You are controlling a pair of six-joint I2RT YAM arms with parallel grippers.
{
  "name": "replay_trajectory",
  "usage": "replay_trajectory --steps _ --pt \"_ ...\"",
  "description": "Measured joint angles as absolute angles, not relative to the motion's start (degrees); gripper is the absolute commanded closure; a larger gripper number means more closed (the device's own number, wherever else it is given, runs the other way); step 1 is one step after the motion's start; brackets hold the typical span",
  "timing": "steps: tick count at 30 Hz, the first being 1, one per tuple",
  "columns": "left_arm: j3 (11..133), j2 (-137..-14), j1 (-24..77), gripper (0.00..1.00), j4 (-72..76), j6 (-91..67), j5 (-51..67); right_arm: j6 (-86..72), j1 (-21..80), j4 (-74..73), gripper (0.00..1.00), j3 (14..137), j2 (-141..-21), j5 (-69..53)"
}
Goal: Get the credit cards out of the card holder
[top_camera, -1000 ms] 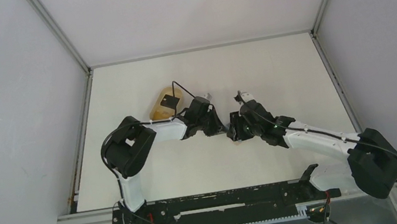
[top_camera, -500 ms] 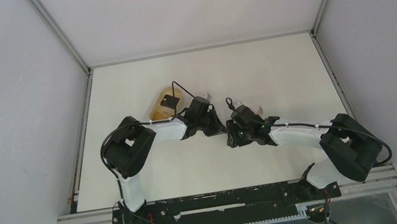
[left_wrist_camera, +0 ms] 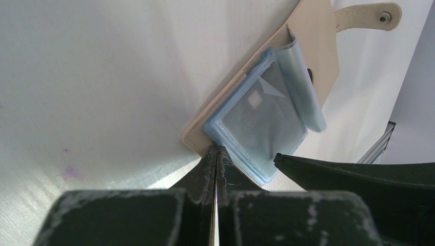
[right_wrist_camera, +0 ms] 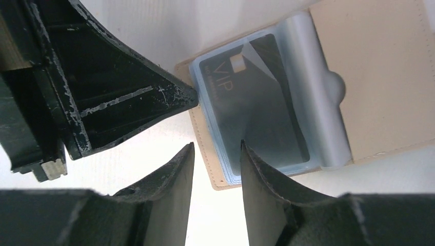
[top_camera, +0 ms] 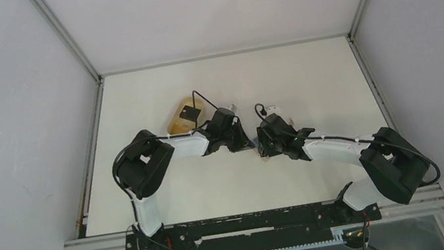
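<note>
Pressed together, the left fingers [left_wrist_camera: 202, 174] meet at the near corner of the card holder [left_wrist_camera: 314, 36]; whether they nip its edge cannot be told. The right fingers [right_wrist_camera: 172, 177] stand apart, straddling the holder's edge, with one over the dark grey credit cards [right_wrist_camera: 256, 102]. The cards sit in clear sleeves on the opened holder, which lies flat on the desk [left_wrist_camera: 102, 77] between both arms.

Tan card holder [right_wrist_camera: 382, 77] open flat, snap tab [left_wrist_camera: 367, 13] out; credit cards [right_wrist_camera: 256, 102] stacked on it, seemingly inside blue sleeves [right_wrist_camera: 314, 87].
</note>
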State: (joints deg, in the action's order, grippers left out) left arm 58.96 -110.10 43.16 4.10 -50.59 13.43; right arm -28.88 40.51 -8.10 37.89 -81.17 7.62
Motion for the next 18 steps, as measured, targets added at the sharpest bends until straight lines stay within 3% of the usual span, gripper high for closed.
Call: replay_trajectory --steps 10,18 --pt "58.96 -110.10 43.16 1.00 4.12 -50.59 13.45 -24.45 45.32 -8.73 0.54 37.91 -78.26 14.06" --pt "58.94 -110.10 43.16 1.00 4.14 -50.59 13.45 -20.38 50.24 -11.18 0.54 41.45 -82.87 21.93"
